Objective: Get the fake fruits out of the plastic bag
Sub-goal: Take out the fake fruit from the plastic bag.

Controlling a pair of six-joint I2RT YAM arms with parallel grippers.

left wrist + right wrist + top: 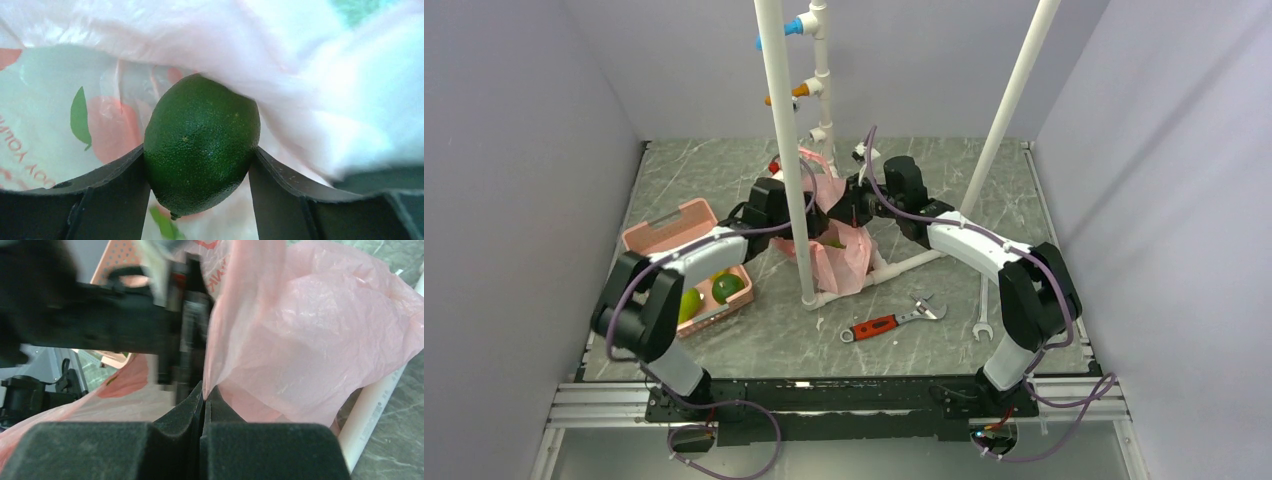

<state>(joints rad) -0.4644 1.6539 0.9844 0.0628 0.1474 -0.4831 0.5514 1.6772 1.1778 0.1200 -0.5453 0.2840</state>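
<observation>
**Top view.**
- Plastic bag: pink and crumpled, mid-desk at the foot of a white pipe frame.
- Left arm and right arm: each reaches the bag from its own side. The tool tips are hidden here.
- Pink slotted basket: left of the bag. It holds a green fruit and a yellow-green fruit.
- Red-handled wrench and plain spanner: on the grey desk, nearer the arm bases and apart from the bag.

**Left wrist view.**
- Left tool: narrowed onto a dark green fruit, with one finger against each side.
- Bag film, printed with a leaf and red patches, lies behind the fruit and drapes over its top and right.

**Right wrist view.**
- Right tool: fingers pressed together, pinching a fold of the bag.
- The rest of the film billows up and to the right.
- The left arm's dark body crosses the upper left, blurred.
</observation>
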